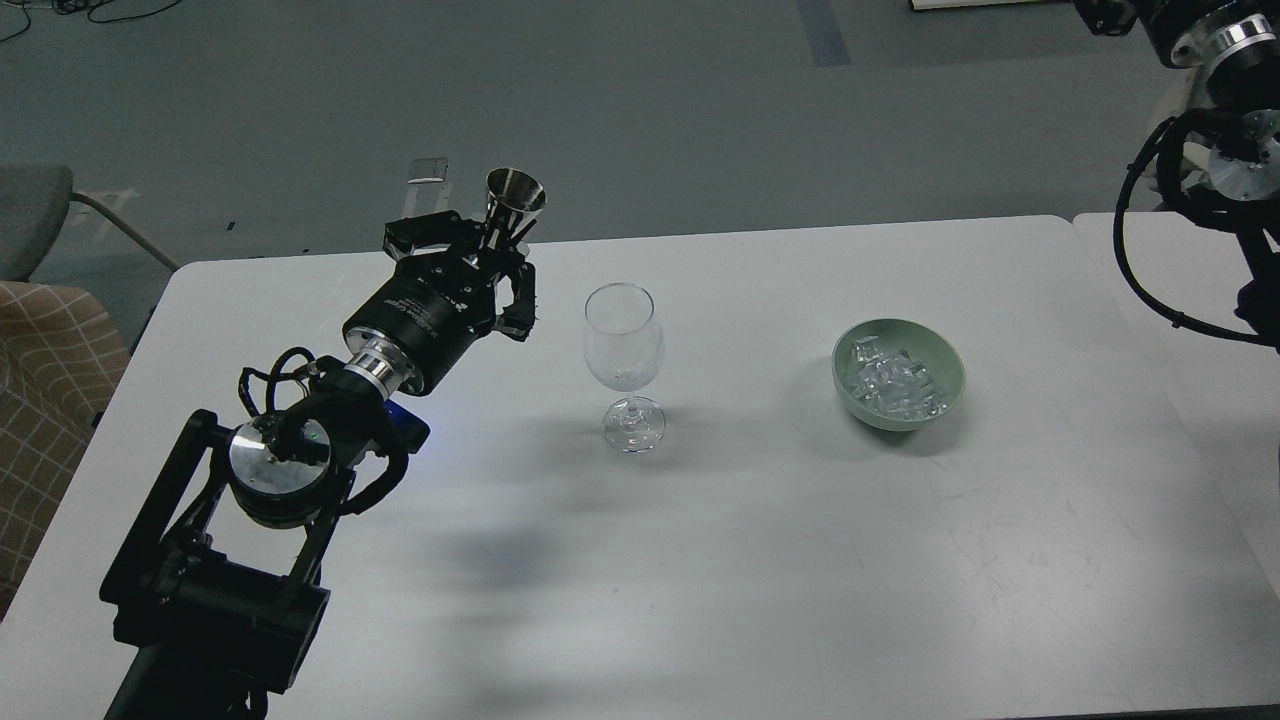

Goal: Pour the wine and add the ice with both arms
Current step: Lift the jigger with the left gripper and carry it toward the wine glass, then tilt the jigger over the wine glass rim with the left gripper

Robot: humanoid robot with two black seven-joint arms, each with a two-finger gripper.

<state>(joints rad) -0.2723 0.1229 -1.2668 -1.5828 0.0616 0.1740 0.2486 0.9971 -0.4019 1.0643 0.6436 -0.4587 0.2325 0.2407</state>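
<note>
A clear stemmed wine glass (pixel 623 350) stands upright and looks empty at the middle of the white table (pixel 700 550). My left gripper (pixel 497 255) is shut on a small steel measuring cup (pixel 515 198), held tipped toward the glass just left of the glass rim and a little above it. Several clear ice cubes (pixel 890 382) lie in a pale green bowl (pixel 945 375) to the right of the glass. My right arm (pixel 1215 150) enters at the top right corner; its gripper is out of view.
A second white table (pixel 1180 300) adjoins on the right. A chair with checked fabric (pixel 50 370) stands past the table's left edge. Grey floor lies beyond the far edge.
</note>
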